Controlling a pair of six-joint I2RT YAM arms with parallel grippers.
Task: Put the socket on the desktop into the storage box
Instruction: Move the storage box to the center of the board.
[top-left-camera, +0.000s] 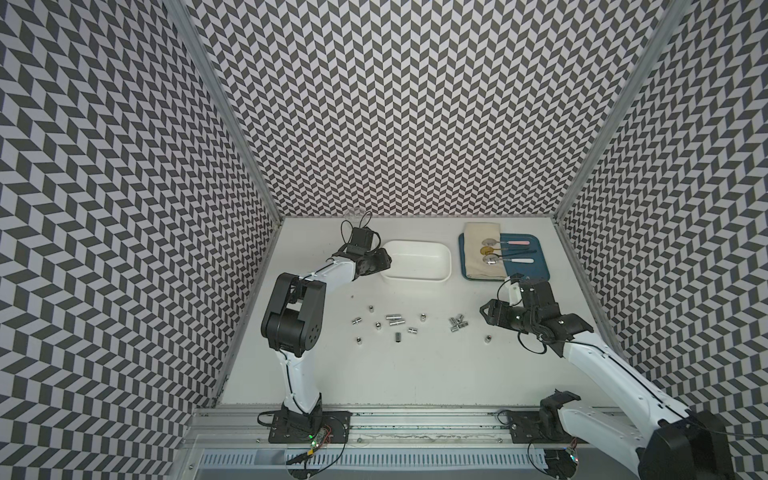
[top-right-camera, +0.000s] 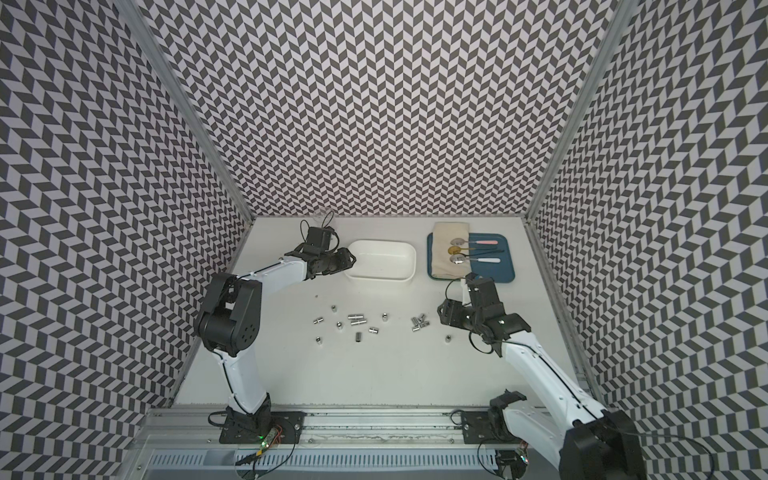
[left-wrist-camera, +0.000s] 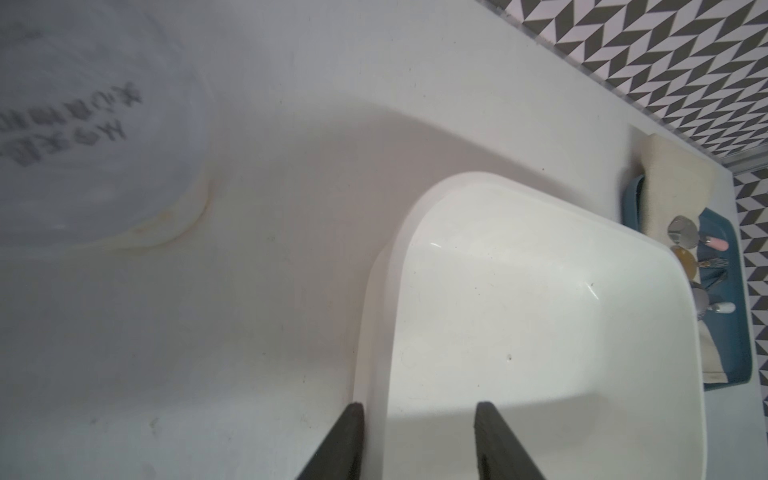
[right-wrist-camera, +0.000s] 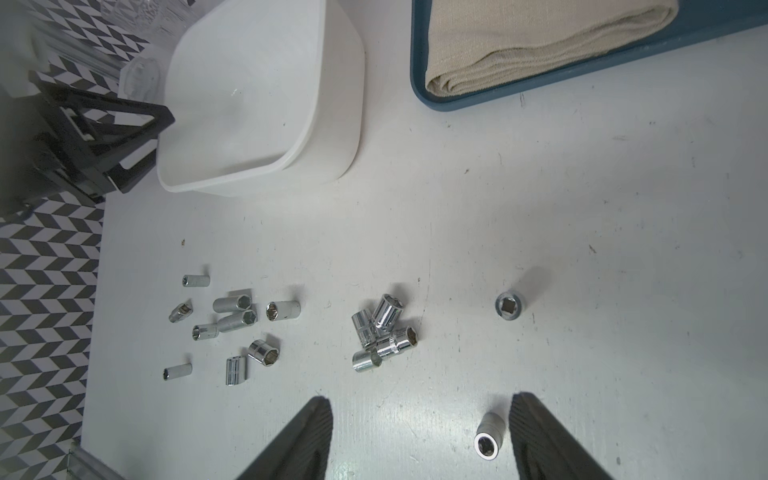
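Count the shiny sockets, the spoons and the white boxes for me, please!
Sockets: 15
Spoons: 3
Box: 1
Total: 19

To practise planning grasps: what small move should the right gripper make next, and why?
Probably lower the right gripper around the socket, centring it: it sits off-centre between the open jaws, and the storage box is empty.
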